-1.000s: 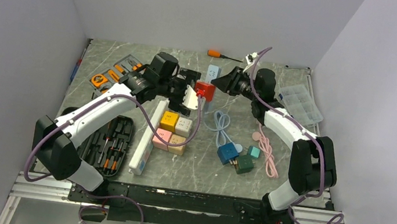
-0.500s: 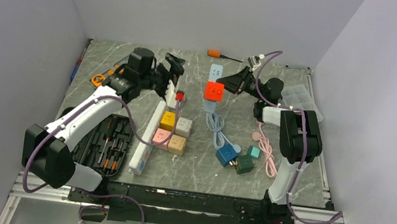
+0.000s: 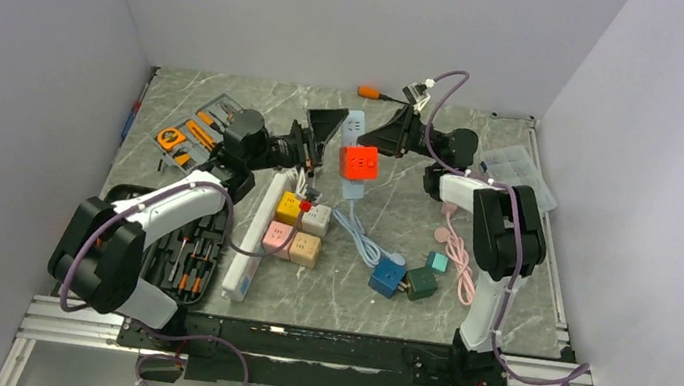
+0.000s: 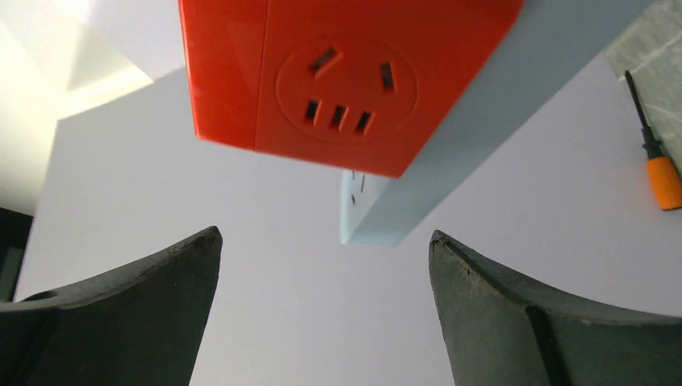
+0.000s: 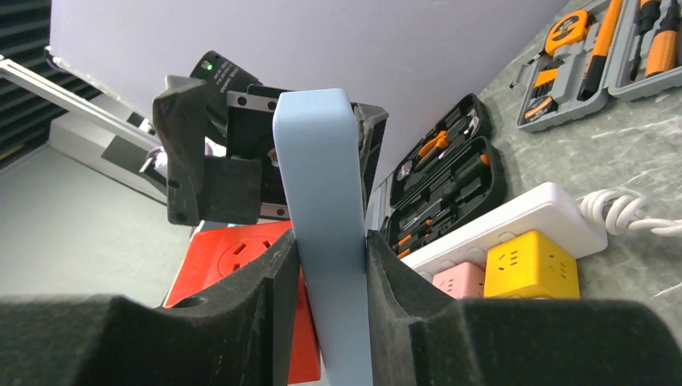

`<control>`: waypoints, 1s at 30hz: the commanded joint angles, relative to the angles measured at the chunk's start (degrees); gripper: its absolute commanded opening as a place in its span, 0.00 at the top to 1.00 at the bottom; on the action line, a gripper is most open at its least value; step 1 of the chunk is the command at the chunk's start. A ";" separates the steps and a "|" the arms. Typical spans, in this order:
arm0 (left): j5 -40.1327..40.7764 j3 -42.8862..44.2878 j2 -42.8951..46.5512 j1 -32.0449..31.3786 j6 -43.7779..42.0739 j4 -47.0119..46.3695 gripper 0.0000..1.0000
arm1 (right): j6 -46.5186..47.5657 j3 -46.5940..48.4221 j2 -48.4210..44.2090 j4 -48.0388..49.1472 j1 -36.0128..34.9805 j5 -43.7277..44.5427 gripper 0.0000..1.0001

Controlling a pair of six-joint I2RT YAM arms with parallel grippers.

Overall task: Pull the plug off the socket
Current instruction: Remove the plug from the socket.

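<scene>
The red cube socket sits on the light blue power strip, which is held off the table. My right gripper is shut on the strip; in the right wrist view its fingers clamp the strip, with the red cube to their left. My left gripper is open and empty just left of the cube. The left wrist view shows the cube's empty socket face above the open gripper. The small red thing by the coloured cubes is the cable connector on my left wrist camera.
A white power strip and the yellow, grey and pink cube sockets lie under the left arm. An open tool case is at the left. A blue cube, a green cube and a pink cable lie at the right. An orange screwdriver is at the back.
My left gripper moved up and turned, and stayed open. My right gripper lifted the strip.
</scene>
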State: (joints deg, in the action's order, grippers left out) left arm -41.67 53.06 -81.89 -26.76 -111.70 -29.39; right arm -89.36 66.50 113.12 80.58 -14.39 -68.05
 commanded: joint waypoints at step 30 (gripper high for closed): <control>-4.09 3.25 -1.29 1.02 -20.29 11.72 0.27 | -9.17 8.40 6.76 5.85 -5.35 -0.42 0.98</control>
State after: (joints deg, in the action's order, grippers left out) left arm -42.72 54.65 -83.64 -25.58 -118.61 -16.45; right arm -98.19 72.38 120.03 84.05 -19.03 -70.48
